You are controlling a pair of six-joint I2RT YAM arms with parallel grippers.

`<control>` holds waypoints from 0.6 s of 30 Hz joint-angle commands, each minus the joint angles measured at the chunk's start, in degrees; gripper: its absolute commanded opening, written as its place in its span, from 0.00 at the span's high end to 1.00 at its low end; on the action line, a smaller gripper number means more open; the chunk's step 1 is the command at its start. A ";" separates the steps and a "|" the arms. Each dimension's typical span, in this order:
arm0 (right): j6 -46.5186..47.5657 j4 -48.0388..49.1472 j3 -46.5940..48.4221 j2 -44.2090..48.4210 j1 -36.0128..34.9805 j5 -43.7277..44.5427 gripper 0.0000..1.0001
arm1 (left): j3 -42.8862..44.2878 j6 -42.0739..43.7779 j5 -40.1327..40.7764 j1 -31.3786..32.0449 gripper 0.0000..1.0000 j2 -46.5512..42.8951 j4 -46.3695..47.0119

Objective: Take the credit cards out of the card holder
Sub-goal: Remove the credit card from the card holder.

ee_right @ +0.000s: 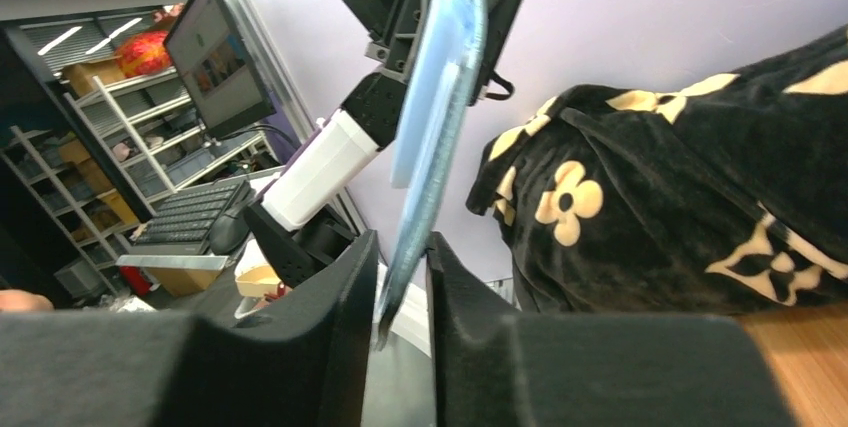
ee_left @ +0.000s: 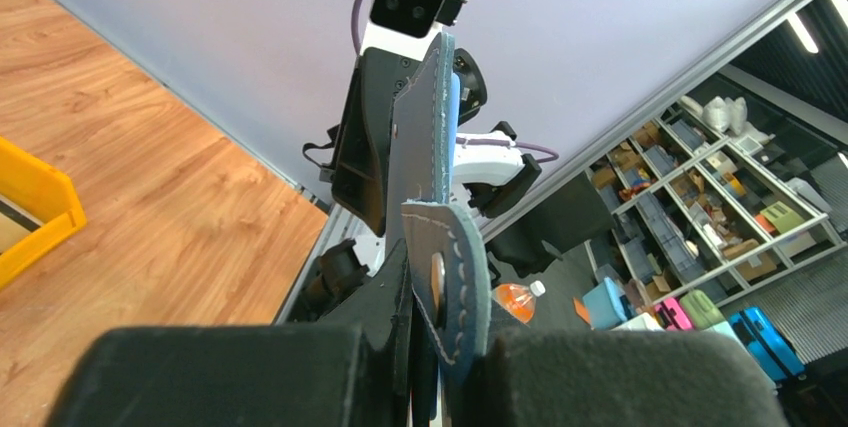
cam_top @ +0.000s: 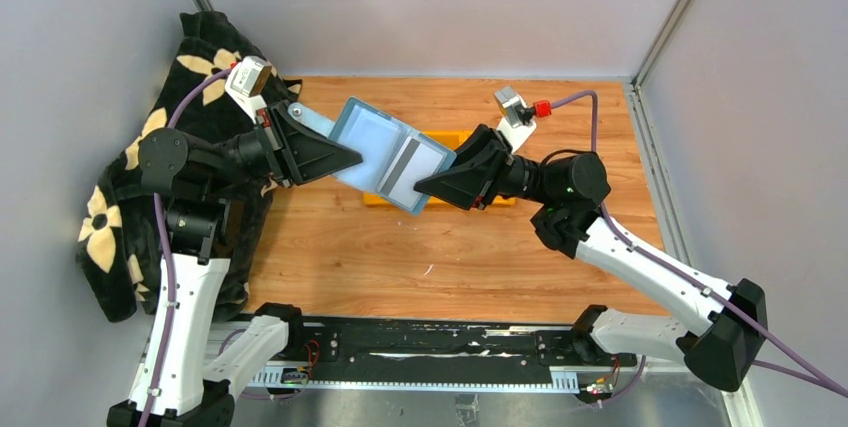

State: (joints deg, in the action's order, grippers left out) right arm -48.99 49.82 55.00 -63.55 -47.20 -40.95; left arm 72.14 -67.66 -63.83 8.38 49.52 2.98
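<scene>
Spanning the gap between both hands, the open card holder (cam_top: pixel 372 139) hangs in the air over the far middle of the wooden surface (cam_top: pixel 400 257). At one side the left hand (cam_top: pixel 350 159) pinches its strap-tab edge. At the other, the right hand (cam_top: pixel 425 185) has its fingers open around the opposite edge. A grey strip inside, probably the credit cards (cam_top: pixel 405 162), sits nearer the right hand. A yellow bin (cam_top: pixel 503 199) lies beneath.

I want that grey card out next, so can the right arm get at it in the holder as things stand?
Probably yes. The right fingers are open around the card holder's edge, close beside the grey card, and the left fingers hold its other half in the air.
</scene>
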 commanded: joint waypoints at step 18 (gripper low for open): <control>3.21 -2.08 -1.67 5.28 -0.79 -0.46 0.74 | 3.31 2.54 -1.29 -0.03 1.00 0.29 -1.17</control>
State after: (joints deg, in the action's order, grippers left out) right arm -47.46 48.47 52.95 -58.46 -47.27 -41.85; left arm 73.71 -65.98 -64.36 8.38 50.15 2.42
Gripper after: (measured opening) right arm 0.274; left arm 0.112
